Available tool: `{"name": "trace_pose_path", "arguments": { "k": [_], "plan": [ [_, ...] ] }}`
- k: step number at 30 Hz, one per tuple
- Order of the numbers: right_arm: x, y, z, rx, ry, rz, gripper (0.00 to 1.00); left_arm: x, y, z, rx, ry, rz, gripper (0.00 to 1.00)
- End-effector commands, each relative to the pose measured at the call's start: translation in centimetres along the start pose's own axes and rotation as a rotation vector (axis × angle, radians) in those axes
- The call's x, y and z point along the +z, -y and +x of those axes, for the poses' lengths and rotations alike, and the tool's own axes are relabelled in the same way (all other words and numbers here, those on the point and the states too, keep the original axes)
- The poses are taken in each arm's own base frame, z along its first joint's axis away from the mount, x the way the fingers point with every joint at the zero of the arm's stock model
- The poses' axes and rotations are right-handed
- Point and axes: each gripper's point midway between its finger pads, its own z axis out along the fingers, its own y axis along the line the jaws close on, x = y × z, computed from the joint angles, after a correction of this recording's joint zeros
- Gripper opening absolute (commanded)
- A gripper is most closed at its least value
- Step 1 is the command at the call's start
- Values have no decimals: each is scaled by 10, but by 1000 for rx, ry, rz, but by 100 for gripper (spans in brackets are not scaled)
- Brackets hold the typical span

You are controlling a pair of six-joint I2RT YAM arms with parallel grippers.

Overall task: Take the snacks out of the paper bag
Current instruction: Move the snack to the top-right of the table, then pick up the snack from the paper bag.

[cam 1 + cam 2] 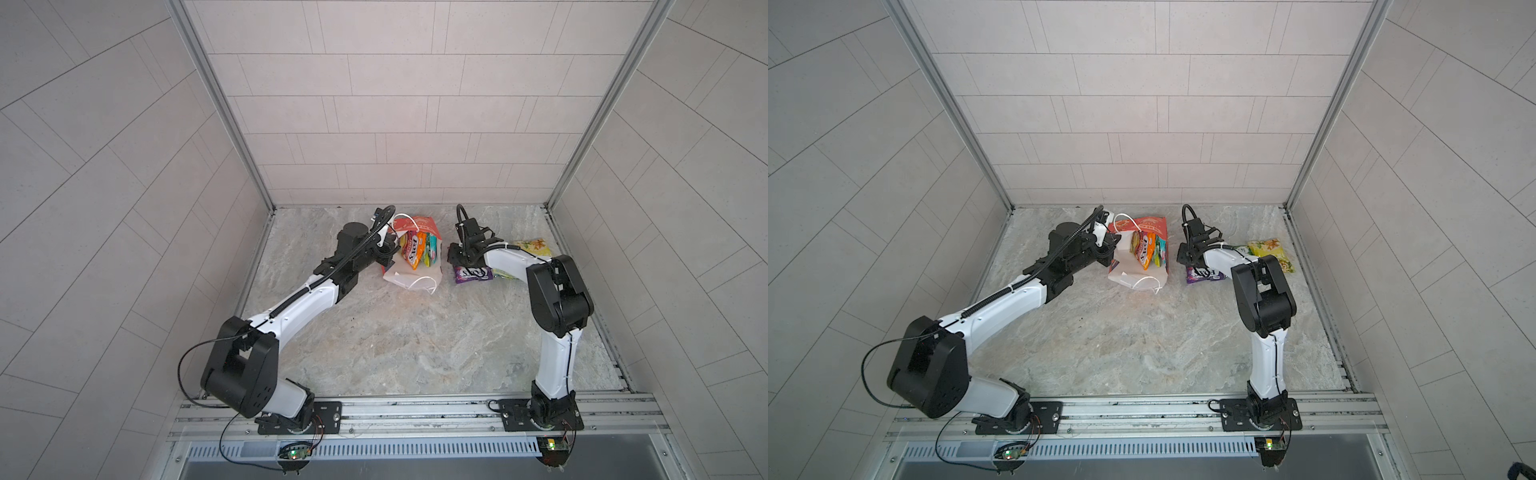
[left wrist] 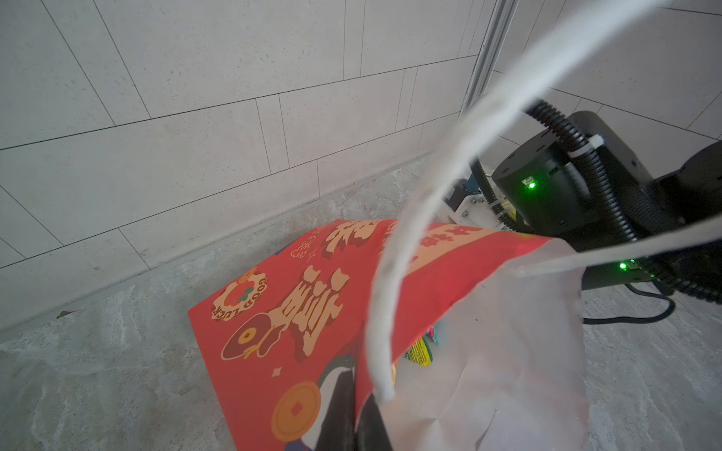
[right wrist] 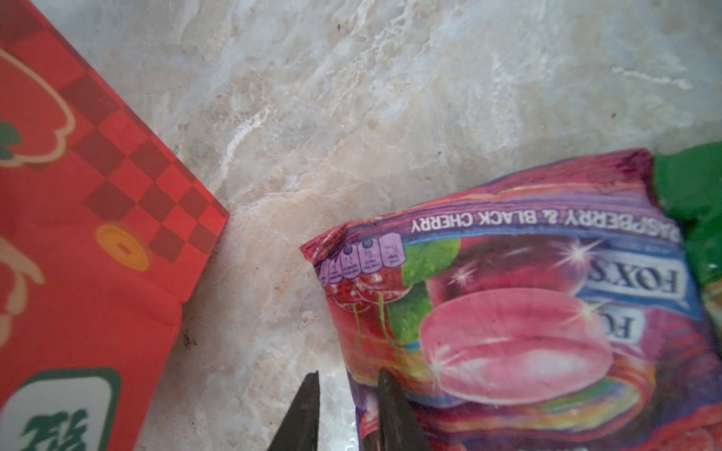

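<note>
Red paper bag (image 1: 422,225) mid-frame, white inside (gold print), rim pinched by left gripper (image 2: 353,398); right gripper (image 3: 347,386) parted at purple packet (image 3: 527,312) edge.

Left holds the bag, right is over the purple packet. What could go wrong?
The left gripper pinches only the rim of the paper bag; a tug might tear it.
An edge of the purple packet lies between the open jaws of the right gripper; lifting away could drag it.
The cord handle over the mouth could snag a reach inside.
</note>
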Motion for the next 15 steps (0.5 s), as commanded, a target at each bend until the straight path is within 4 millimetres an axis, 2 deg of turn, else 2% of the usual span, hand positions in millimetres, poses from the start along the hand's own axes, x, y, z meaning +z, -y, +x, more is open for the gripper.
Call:
{"name": "trace_pose_path", "arguments": {
  "k": [1,5,8,10,12,15],
  "plan": [
    [-48,-15,-30,14,77,-58,29,-2,-3,3,-3,-17,1,0],
    [-95,-24,-46,14,150,-123,31,-5,2,0,6,-17,27,0],
    [-138,-33,-49,-5,221,-216,31,-8,9,-2,24,-20,62,0],
    [-170,-38,-45,-28,289,-286,27,-12,12,-3,47,-31,76,0],
    [-202,-49,-37,-94,375,-370,18,-15,14,-4,66,-42,82,0],
    [-245,-73,-13,-180,483,-487,13,-17,19,-5,76,-60,103,0]
  ]
}}
